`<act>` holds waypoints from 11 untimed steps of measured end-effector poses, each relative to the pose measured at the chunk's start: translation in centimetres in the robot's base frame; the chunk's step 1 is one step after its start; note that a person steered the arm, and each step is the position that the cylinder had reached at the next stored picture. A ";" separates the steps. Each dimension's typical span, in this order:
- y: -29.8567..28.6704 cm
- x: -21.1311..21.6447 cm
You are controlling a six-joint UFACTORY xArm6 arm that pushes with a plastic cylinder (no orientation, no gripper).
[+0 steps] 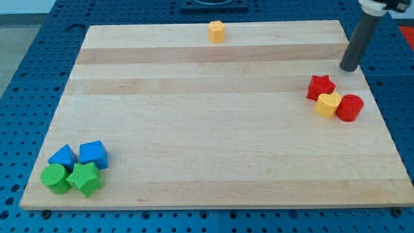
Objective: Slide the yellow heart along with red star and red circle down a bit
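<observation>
Tip (349, 67) at one o'clock from touching red star (320, 86), yellow heart (328, 104), red circle (349, 107); heart's direction unclear; rod only, no tool jaws.

On the board (207, 149), we see 3 blocks clustered at the view's right: star (320, 86), heart (328, 104) and circle (349, 107), touching. My tip (349, 67) stands just above them. 4 blocks (74, 168) huddle at the bottom left; 1 block (216, 31) sits alone at the top edge.
</observation>
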State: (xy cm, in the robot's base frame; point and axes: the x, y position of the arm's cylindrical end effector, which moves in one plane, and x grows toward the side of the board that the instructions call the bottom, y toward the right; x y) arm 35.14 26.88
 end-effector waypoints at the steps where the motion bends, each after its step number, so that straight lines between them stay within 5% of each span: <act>1: 0.0 1.2; 11: -6.3 8.0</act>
